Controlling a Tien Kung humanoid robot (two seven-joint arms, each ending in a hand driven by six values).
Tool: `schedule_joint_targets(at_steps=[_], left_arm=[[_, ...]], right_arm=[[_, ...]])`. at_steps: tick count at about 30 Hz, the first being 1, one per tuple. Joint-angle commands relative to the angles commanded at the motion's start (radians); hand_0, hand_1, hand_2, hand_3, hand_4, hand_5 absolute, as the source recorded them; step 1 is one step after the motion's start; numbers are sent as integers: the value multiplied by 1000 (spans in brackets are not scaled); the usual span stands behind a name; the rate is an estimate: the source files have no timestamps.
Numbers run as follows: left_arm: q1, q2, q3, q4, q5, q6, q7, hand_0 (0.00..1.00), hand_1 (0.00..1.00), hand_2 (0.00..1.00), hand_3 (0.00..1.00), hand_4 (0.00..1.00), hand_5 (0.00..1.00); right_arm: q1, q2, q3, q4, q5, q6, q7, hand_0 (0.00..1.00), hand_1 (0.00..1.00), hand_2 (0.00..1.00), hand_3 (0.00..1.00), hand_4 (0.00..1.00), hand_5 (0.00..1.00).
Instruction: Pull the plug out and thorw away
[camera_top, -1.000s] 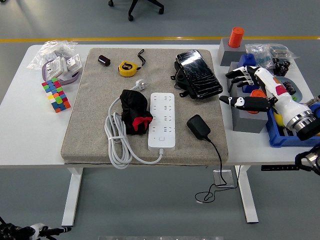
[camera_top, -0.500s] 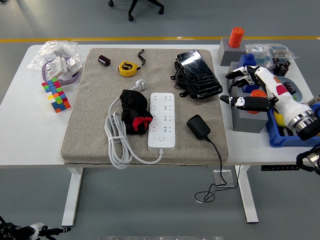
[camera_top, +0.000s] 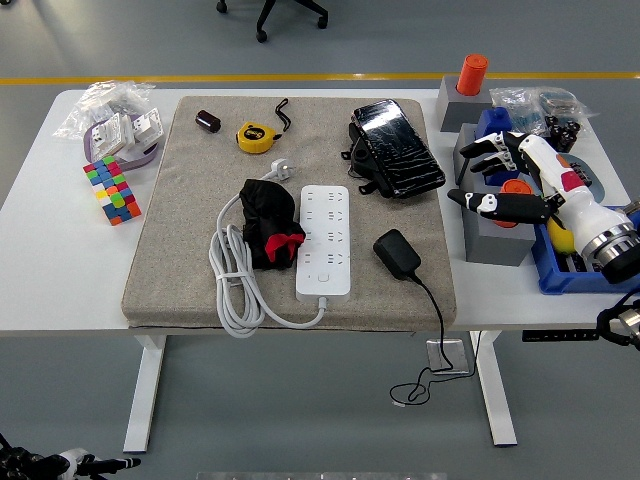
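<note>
My right hand (camera_top: 515, 180) has drifted slightly rightward over the last second, away from the mat, fingers spread and holding nothing, hovering above the grey block (camera_top: 497, 232); the black plug adapter (camera_top: 397, 254) already lies free on the grey mat (camera_top: 180, 250) just beside the white power strip (camera_top: 324, 240), cord trailing off the table's near edge, so I judge pulling done, discarding not. White table (camera_top: 40, 250) is cluttered; grey floor with a yellow line beyond.

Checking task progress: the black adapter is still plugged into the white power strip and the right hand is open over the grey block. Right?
Not quite. In the head view the black adapter lies unplugged on the mat beside the white power strip. The right hand is open over the grey block.
</note>
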Motion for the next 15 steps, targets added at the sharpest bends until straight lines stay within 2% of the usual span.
schedule_joint_targets(at_steps=[10, 15], left_arm=[[15, 1, -25, 0, 16, -1, -2, 548, 686, 711, 718, 935, 542], [20, 7, -16, 6, 11, -2, 0, 548, 686, 711, 719, 935, 543]], right_arm=[[-6, 2, 8, 3, -1, -1, 0, 631, 590, 663, 611, 923, 268], [-2, 8, 17, 1, -2, -5, 2, 633, 590, 658, 609, 920, 267]])
